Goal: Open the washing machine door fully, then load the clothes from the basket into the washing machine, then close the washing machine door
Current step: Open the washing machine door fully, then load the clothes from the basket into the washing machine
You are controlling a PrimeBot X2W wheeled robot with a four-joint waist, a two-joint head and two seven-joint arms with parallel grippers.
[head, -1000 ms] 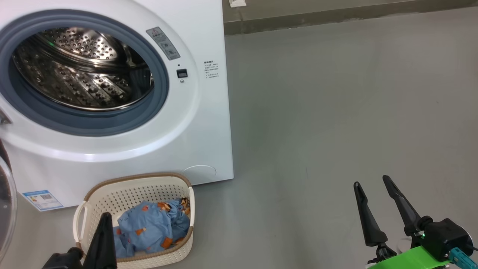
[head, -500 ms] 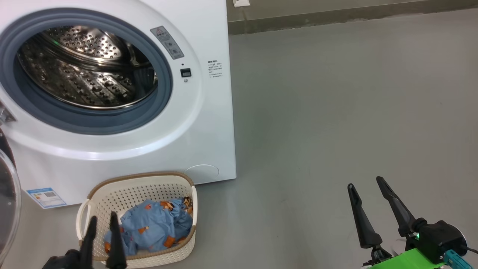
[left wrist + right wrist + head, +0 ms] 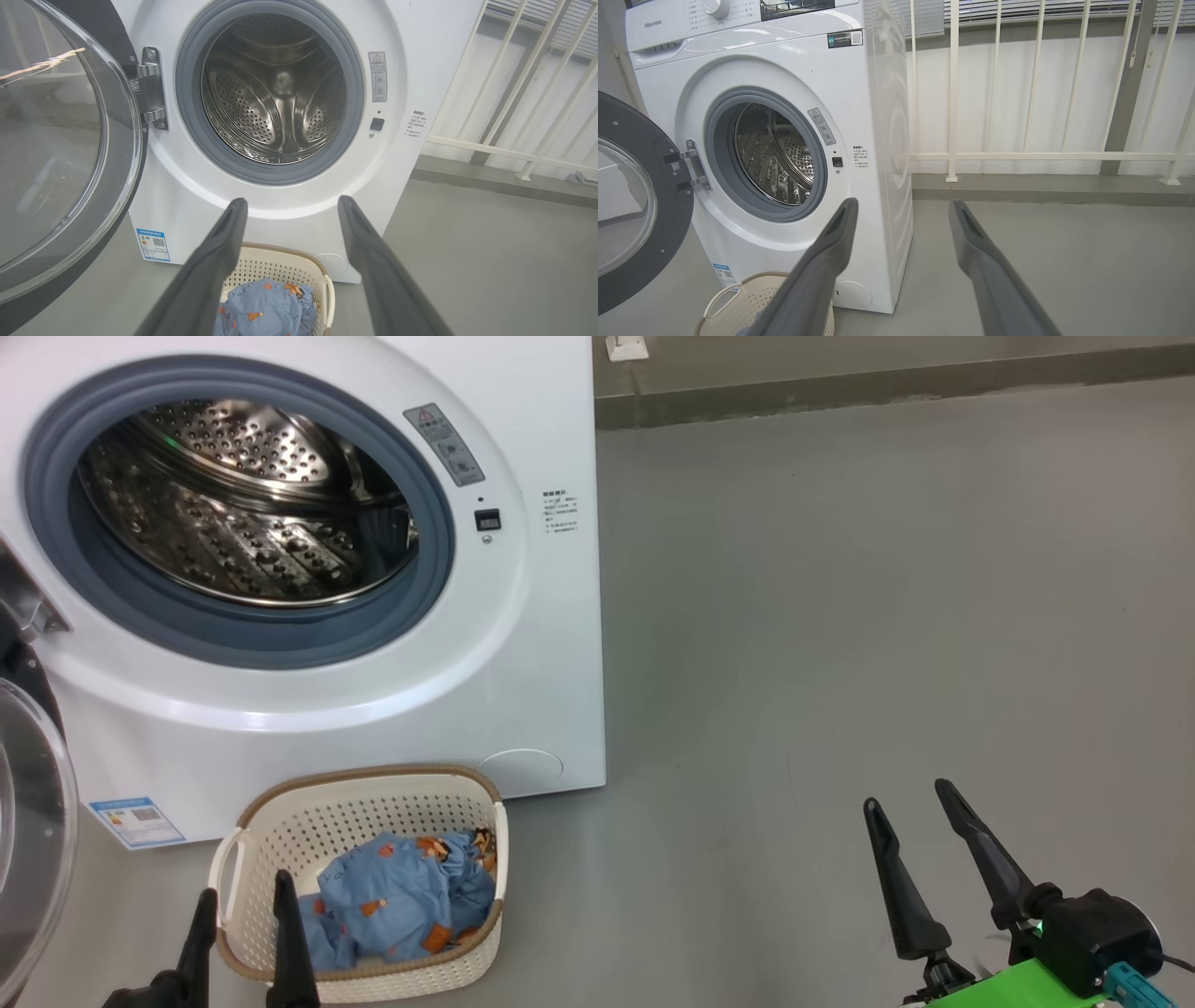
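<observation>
The white washing machine [image 3: 523, 644] stands at the left with its steel drum [image 3: 243, 504] exposed. Its door [image 3: 28, 821] is swung wide open on the left hinge, and its black rim and glass bowl [image 3: 56, 140] face me in the left wrist view. The cream basket [image 3: 373, 807] sits on the floor in front of the machine, holding the light blue clothes [image 3: 401, 901]. My left gripper [image 3: 245, 889] is open and empty at the basket's near left corner, fingers [image 3: 215, 261] pointing toward the drum. My right gripper [image 3: 906, 795] is open and empty over bare floor, far right of the basket.
Grey floor [image 3: 840, 616] spreads to the right of the machine. A low kerb [image 3: 840, 387] and a white railing [image 3: 1017, 156] run along the back wall. A blue label sticker [image 3: 135, 819] marks the machine's lower left front.
My left gripper has gone from shut to open by the basket's left corner. The head camera has shifted, so the whole scene sits slightly further right. The right gripper has barely moved.
</observation>
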